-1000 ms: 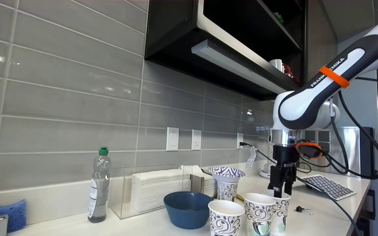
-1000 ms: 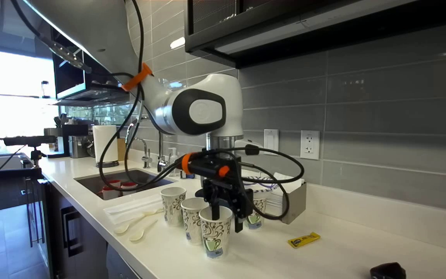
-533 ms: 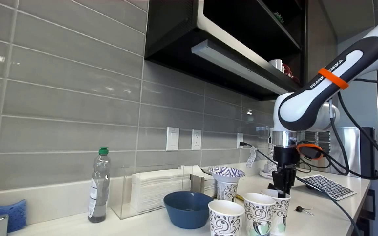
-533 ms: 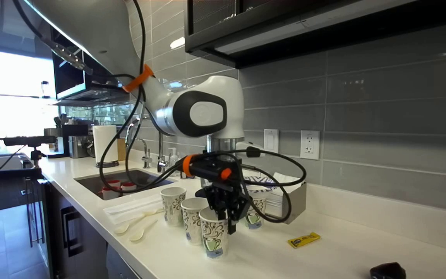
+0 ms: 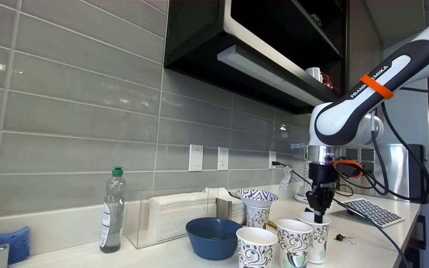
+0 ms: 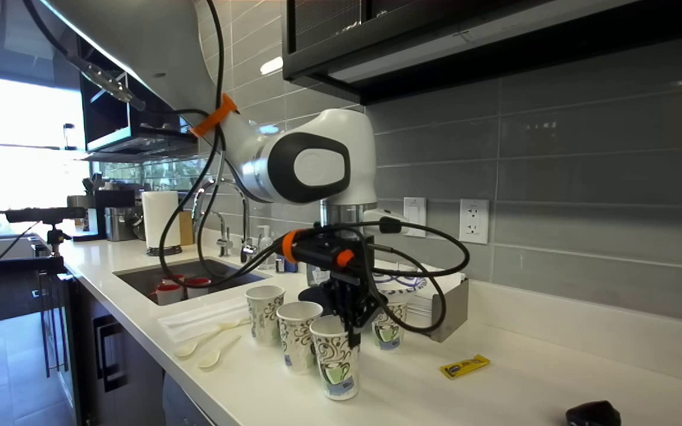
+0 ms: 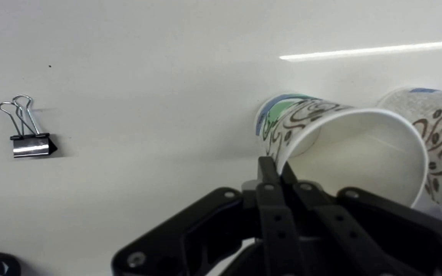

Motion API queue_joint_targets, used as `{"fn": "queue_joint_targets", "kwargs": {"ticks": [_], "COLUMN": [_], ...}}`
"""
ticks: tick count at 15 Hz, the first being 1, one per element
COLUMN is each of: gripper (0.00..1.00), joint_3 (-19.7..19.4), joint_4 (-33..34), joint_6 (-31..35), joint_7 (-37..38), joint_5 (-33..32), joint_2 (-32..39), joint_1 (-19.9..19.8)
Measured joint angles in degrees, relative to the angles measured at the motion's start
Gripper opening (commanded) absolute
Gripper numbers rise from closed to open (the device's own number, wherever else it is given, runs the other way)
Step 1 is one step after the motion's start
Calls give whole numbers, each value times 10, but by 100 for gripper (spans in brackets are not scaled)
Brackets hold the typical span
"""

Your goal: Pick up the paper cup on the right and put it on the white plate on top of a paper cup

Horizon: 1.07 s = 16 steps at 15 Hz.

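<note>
My gripper [image 5: 318, 219] is shut on the near wall of the right-hand paper cup [image 6: 338, 362], pinching its rim. In the wrist view one of the fingers [image 7: 267, 168] lies outside the cup, the other inside. The cup stands about upright; whether its base touches the counter I cannot tell. The white plate [image 5: 258, 195], with a purple zigzag pattern, rests on top of another paper cup [image 5: 257, 217] by the wall. Cables partly cover that plate in an exterior view.
Two more patterned cups, a middle one [image 5: 294, 240] and an end one [image 6: 265, 313], line up beside the held cup. A blue bowl [image 5: 212, 240], a napkin holder [image 6: 450, 307], a yellow packet [image 6: 464, 366], spoons [image 6: 219, 352] and a binder clip [image 7: 31, 145] are around.
The fingers have closed from an open spread onto the cup's rim. The cup has shifted slightly along with the gripper, a little to the right in an exterior view.
</note>
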Motion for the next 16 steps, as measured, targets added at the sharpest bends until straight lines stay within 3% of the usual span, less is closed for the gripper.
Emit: {"fn": "queue_joint_targets", "kwargs": {"ticks": [16], "gripper": [1], "joint_3": [-1], "joint_4": [15], "joint_6": [-4], "joint_7": [13], "joint_5": [-12], "joint_2": [-19], "joint_1": [-2]}}
